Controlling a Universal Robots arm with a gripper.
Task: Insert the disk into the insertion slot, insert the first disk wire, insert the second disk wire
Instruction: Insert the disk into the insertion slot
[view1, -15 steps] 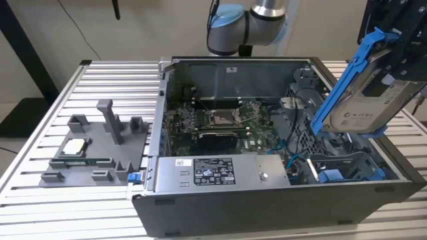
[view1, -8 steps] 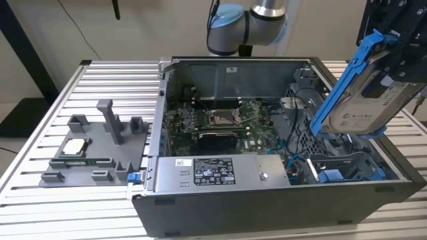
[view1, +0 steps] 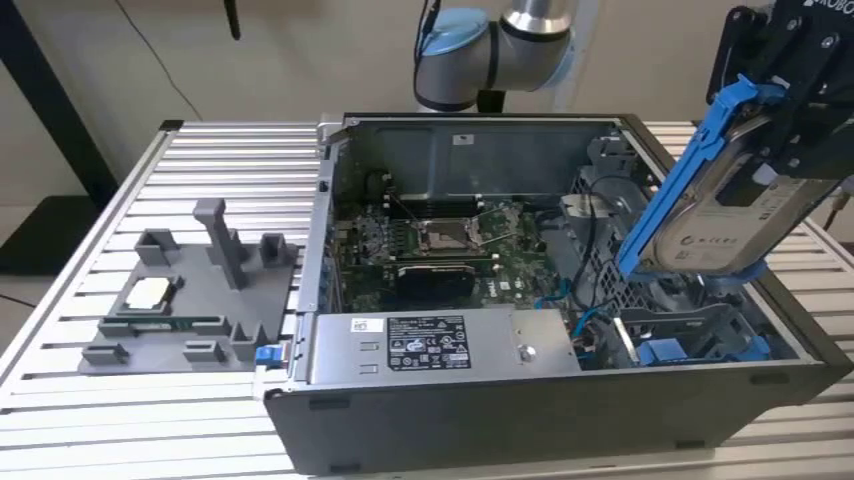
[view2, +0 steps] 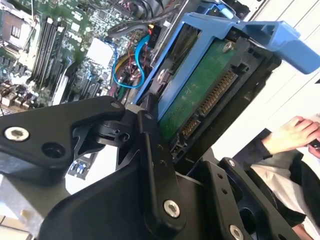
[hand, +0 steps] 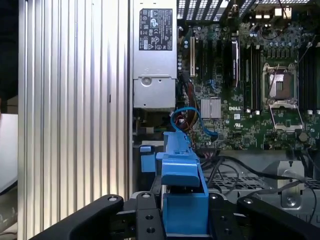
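- At the near edge of the open computer case (view1: 534, 430), in the exterior view, we see the grey power-supply box (view1: 427, 345) lying flat, with nothing touching it.
- Just to the exterior view's right of that box sits the drive cage (view1: 694, 330) with its blue fittings. We judge this to be the insertion slot, and the disk is not yet in it.
- Above the cage and clear of it hangs the disk (view1: 721, 235) in its blue carrier (view1: 687, 170). Its long axis stands steep, with the upper end leaning toward the exterior view's right and the lower end pointing down at the cage.
- The gripper (hand: 184, 212) is clamped on the disk's upper part, with one finger on each side of the carrier in the first wrist view. So we judge that the slot lies below the gripper, roughly along the disk's own length.
- Farther back, the motherboard (view1: 447, 245) lies on the case floor, well apart from the disk.
- We cannot tell which cables are the two disk wires.
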